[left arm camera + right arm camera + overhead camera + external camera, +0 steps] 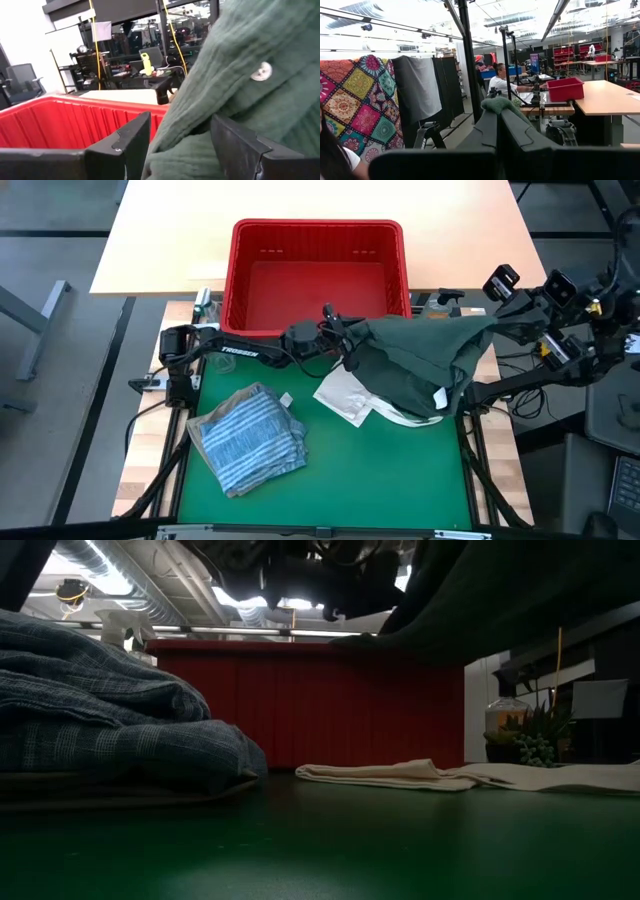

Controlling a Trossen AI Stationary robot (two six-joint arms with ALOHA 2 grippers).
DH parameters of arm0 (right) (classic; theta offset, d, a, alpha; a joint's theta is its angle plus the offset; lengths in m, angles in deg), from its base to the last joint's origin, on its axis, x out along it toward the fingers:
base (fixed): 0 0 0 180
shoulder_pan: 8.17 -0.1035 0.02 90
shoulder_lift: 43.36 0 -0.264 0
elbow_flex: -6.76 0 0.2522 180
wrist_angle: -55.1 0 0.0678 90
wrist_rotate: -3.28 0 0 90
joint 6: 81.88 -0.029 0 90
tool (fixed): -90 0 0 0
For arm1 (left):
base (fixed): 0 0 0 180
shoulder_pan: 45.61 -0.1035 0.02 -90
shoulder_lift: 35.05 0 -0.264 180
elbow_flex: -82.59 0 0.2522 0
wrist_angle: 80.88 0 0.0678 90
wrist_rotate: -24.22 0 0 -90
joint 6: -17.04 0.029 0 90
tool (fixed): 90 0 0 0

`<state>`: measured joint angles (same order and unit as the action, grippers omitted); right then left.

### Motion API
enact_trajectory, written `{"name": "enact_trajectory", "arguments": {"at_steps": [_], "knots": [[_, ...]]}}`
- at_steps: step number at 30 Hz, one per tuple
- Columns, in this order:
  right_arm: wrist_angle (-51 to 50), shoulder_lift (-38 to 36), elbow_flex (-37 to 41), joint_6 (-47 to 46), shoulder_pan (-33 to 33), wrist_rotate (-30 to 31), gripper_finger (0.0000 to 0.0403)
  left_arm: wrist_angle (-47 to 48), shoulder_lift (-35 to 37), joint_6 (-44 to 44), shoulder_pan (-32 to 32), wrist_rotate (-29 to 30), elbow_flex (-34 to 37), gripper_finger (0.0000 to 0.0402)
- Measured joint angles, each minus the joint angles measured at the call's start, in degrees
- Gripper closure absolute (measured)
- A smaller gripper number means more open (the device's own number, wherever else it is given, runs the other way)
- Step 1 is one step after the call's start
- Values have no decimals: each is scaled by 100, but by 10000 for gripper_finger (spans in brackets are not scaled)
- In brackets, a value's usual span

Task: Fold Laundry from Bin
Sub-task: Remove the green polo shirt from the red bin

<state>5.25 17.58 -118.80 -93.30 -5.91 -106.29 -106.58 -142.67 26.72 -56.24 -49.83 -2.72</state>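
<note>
The table's green mat (330, 480) is bearing the scene. The red bin (316, 275) is standing just behind the left gripper (340, 345), its inside showing bare. The dark green garment (420, 360) is hanging stretched in the air between the two grippers, above the mat. The left gripper is reaching from the left over the bin's front rim, its fingers (127, 145) standing part open with green cloth lying in the gap between them; whether they are pressing it cannot be told. The right gripper (492, 112) is raised off the table's right edge, its fingers closed on a tuft of the green garment. The folded blue striped shirt (248, 438) is lying on the mat, below and left of the left gripper. A white cloth (350, 397) is lying flat just below that gripper, partly under the hanging garment.
</note>
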Motion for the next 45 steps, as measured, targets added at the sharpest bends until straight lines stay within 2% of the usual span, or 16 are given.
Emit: {"name": "enact_trajectory", "arguments": {"at_steps": [6, 10, 14, 19, 27, 33, 42, 45], "knots": [[2, 68, 4, 0, 0, 0, 401, -100, -56, -15, -104, 0, 0, 203], [4, 117, 4, 4, 0, -2, 401, -99, -56, -15, -155, 5, 0, 221], [2, 121, 4, 51, 0, -2, 401, -102, -56, -21, -215, -49, 0, 254], [2, 117, 4, 184, 0, -2, 401, -99, -56, -28, -324, -388, 0, 291], [146, 108, 4, 193, -1, -184, 401, -554, -43, -200, -307, -372, 0, 395], [438, 91, 4, 122, -2, -880, 401, -754, 389, 21, -157, -375, 0, 400], [615, 69, 1, 103, -4, -1041, 401, -510, 1464, 805, 273, -219, 0, 401], [891, 78, 1, -20, -4, -1399, 401, -283, 1824, 1125, 512, 71, -2, 401]]}}
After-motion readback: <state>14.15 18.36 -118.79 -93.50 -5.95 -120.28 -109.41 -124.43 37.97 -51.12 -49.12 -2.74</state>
